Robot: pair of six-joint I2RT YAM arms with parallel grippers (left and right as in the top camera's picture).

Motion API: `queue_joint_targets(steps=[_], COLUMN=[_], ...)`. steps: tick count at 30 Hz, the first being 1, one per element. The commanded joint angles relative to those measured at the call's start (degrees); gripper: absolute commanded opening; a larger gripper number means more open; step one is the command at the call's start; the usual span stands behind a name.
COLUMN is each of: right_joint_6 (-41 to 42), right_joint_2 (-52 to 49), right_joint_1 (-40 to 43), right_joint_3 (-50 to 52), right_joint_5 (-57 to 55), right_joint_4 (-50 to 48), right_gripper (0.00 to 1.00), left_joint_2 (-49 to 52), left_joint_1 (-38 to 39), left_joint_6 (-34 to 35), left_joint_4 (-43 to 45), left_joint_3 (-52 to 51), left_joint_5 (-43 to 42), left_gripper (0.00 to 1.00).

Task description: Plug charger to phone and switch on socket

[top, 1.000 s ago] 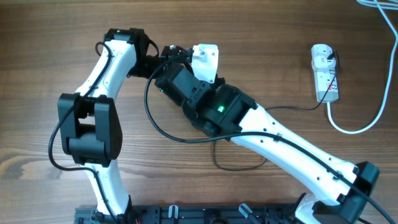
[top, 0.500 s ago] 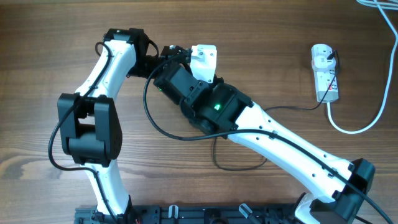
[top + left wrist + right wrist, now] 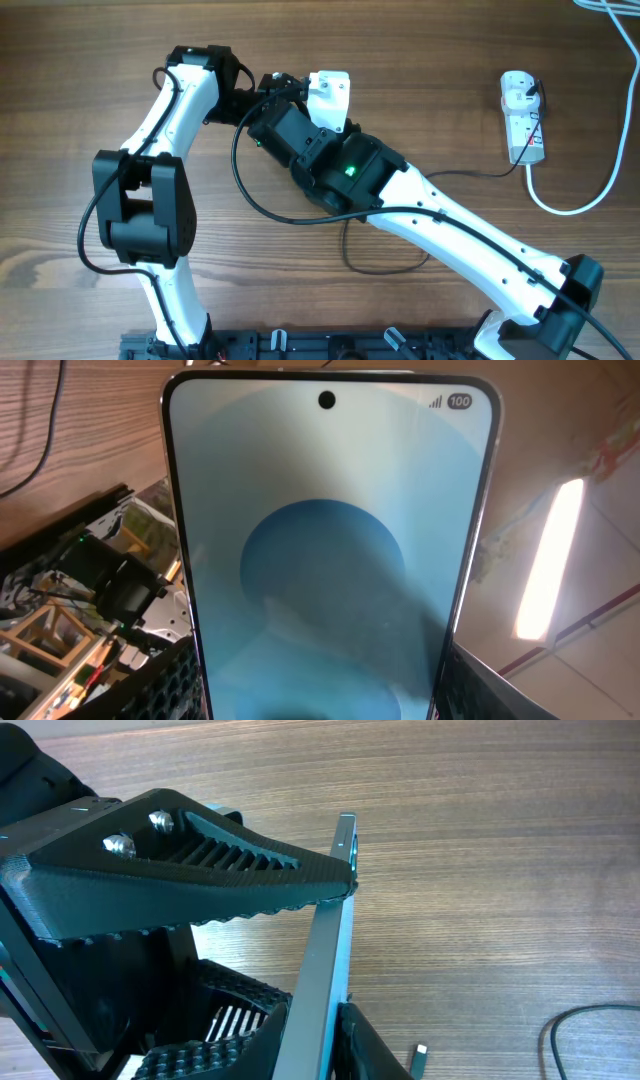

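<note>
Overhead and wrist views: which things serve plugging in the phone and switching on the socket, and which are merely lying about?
Job: flat blue-screened smartphone; thin black charger cable; white oblong plastic power strip; its thick white cord.
Lying about: black robot-arm cable.

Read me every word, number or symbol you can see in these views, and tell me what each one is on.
"100": in the small grey battery badge at the top right of the flat smartphone with the pale blue screen, left wrist view.
Signal-bars symbol: just left of that badge, no letters.
Red markings on the white oblong plastic power strip, overhead view: too small to read.
Nothing else is legible.
</note>
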State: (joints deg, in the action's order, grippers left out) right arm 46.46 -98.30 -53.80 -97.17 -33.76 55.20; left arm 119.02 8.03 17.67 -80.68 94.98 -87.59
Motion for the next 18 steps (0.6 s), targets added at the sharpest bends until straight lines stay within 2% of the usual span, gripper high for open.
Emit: queue_joint_targets(steps=[1,18], right_joint_6=[0.04,0.04], right_joint_2=[-0.72,-0.72], right_joint_1=[0.26,0.26], right_joint_3=[-0.98,-0.98], right_joint_5=[-1.4,-1.42], right_joint_4=[-0.31,-0.31], right_gripper=[0.16,0.06], left_joint_2=[-2.12,-2.14], left_joint_1=[0.11,0.11], left_joint_6=[-0.35,-0.35], left_joint_4=[0.11,0.11], left_joint_3=[-0.04,-0.04], left_joint_5=[-2.73,-2.75], left_gripper=[0.61,0.63])
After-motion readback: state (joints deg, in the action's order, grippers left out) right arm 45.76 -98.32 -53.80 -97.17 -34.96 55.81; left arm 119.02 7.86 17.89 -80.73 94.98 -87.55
